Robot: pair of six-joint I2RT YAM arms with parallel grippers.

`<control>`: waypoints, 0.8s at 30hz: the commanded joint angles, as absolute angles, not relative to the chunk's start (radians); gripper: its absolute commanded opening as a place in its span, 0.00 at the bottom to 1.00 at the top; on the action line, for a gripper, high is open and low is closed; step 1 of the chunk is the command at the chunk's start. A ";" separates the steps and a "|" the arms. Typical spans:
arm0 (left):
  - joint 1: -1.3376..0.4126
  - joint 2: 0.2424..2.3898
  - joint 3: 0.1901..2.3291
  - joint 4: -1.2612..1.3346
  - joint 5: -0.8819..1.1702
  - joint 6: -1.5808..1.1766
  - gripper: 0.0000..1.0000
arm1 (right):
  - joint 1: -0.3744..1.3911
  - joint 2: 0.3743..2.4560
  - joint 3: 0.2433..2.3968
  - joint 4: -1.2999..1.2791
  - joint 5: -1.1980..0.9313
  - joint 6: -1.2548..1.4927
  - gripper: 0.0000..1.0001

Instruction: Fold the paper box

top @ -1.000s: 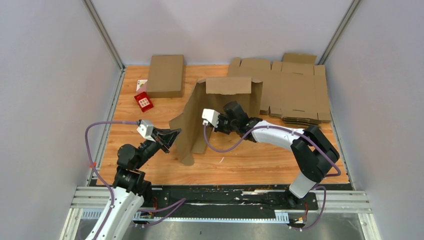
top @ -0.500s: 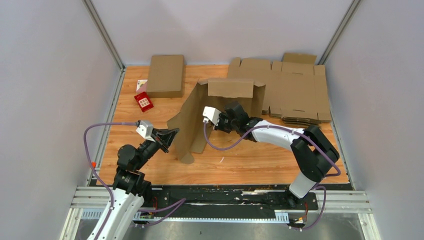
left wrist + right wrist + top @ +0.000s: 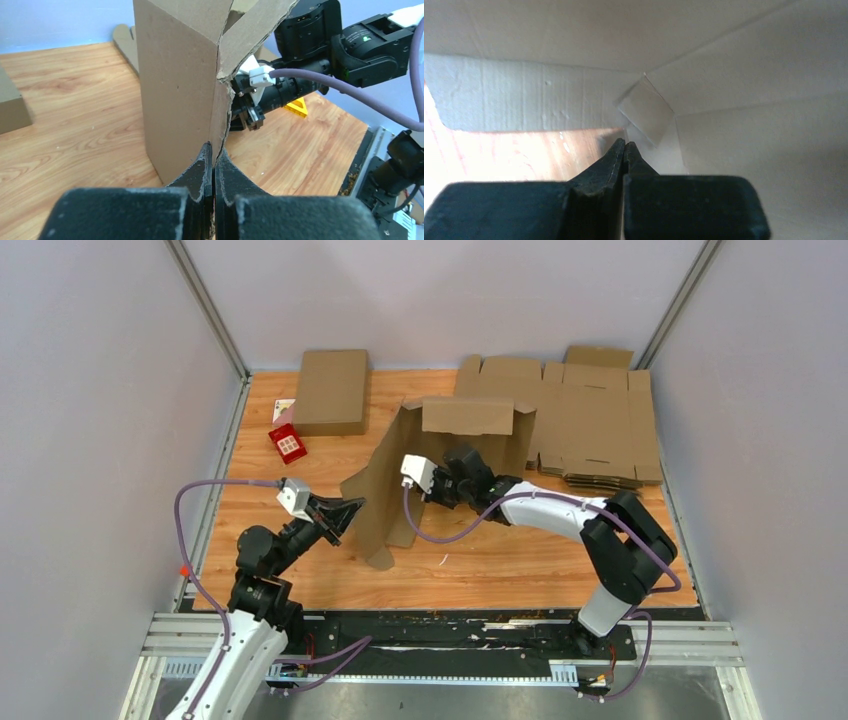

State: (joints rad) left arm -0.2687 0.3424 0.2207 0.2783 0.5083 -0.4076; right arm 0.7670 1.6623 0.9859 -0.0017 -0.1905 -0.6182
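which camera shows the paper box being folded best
Top external: it alone shows the whole paper box standing half-folded, flaps and all. The left wrist view shows only one upright creased corner of the box meeting the shut jaws. The right wrist view shows just its inside panels close up.

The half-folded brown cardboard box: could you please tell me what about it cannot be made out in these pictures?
- Right wrist view: whether the shut right tool touches the half-folded brown cardboard box; the inner wall is blurred.
- Top view: that tool's tips, hidden by its wrist and the raised panels.
- Left wrist view: the box's top, cut off by the frame edge.
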 commanded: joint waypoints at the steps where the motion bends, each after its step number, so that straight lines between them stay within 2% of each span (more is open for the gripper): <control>1: -0.275 0.339 0.204 0.342 0.579 -0.453 0.00 | 0.811 1.673 1.038 0.048 -0.204 -0.600 0.00; 14: -0.275 0.356 0.187 0.423 0.628 -0.494 0.00 | 0.848 1.704 0.988 0.233 -0.203 -0.502 0.00; 18: -0.275 0.353 0.188 0.422 0.628 -0.494 0.00 | 0.848 1.680 0.930 0.304 -0.171 -0.466 0.10; 22: -0.275 0.348 0.189 0.410 0.621 -0.486 0.00 | 0.848 1.621 0.845 0.378 -0.150 -0.436 0.35; 24: -0.275 0.345 0.190 0.404 0.617 -0.483 0.00 | 0.848 1.593 0.821 0.374 -0.131 -0.421 0.43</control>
State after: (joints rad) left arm -0.2687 0.3527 0.1909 0.3836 0.6098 -0.4770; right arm 0.8433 1.6760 0.8604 0.2825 -0.1646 -0.4732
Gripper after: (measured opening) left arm 0.008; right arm 0.365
